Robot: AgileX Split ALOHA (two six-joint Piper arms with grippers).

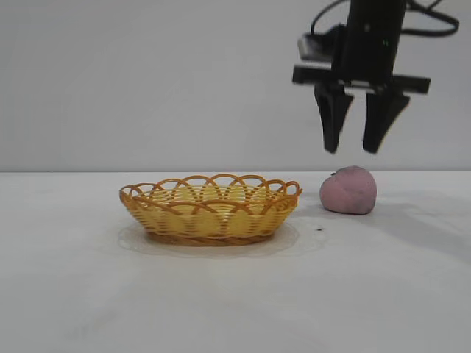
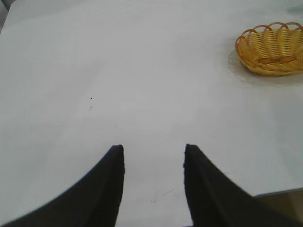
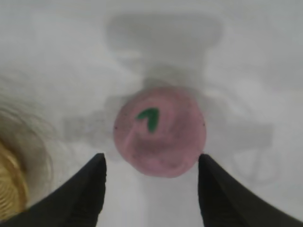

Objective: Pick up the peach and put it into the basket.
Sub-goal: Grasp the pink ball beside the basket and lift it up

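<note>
One peach [image 1: 348,190], pink, with one green leaf mark [image 3: 149,117] on top as the right wrist view shows it. One basket [image 1: 210,209], woven, yellow-orange, scalloped rim. One white surface [image 1: 235,294]. Two tools: one right tool [image 1: 352,149] with two black fingers [image 1: 333,118], seen in the exterior view; one left tool [image 2: 154,151] with two black fingers [image 2: 111,184], seen only in its own wrist view. Two small dark specks [image 2: 91,99] on the surface in the left wrist view
</note>
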